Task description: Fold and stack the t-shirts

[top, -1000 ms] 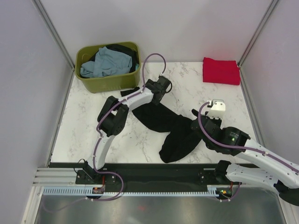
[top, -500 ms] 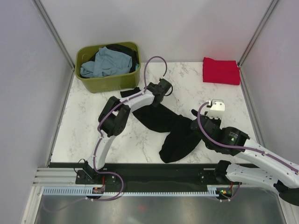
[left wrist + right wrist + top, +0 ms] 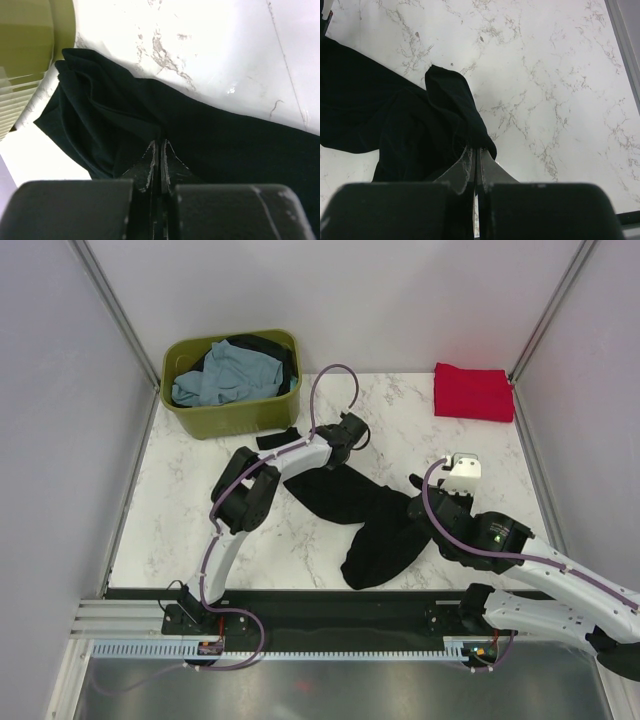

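Observation:
A black t-shirt point(image 3: 365, 515) lies crumpled across the middle of the marble table point(image 3: 190, 500). My left gripper point(image 3: 335, 448) is down on its far end, jaws shut on a pinch of the black cloth point(image 3: 225, 145); the fingertips point(image 3: 161, 142) meet inside a fold. My right gripper point(image 3: 422, 498) is shut on the shirt's right edge, with a flap of black t-shirt point(image 3: 395, 125) bunched just ahead of the closed right gripper point(image 3: 477, 150). A folded red t-shirt point(image 3: 473, 392) lies at the back right. A pale blue-grey t-shirt point(image 3: 225, 375) and a dark one point(image 3: 265, 345) sit in the tub.
The olive-green tub point(image 3: 230, 418) stands at the back left, and the same tub point(image 3: 30, 50) is close to the left end of the black cloth in the left wrist view. Grey walls point(image 3: 60, 440) enclose the table on three sides. A black rail point(image 3: 330, 610) runs along the near edge.
My left gripper has closed from open onto the black shirt's far end and shifted slightly down and toward the front. The right arm and its grip are unchanged.

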You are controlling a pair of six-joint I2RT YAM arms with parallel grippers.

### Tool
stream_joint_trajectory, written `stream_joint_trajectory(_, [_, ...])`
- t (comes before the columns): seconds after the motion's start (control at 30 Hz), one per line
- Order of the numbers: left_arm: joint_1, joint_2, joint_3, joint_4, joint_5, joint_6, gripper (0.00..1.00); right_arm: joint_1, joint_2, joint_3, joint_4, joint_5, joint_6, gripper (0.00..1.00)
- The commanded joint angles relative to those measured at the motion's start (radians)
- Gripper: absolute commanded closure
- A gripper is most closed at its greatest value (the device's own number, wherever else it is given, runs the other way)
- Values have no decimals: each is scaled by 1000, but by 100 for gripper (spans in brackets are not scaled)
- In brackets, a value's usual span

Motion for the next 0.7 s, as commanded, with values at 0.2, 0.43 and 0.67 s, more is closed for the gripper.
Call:
stream_joint_trajectory(0.2, [3, -222, 10, -81, -64, -96, 98, -2, 10, 3, 18, 26, -9, 100])
stream_joint_trajectory(0.43, [15, -641, -91, -193, -58, -252, 98, -3, -63, 152, -3, 61, -69, 100])
stream_joint_trajectory(0.67, [21, -1052, -94, -262, -91, -256, 98, -3, -174, 368, 115, 100, -362, 100])
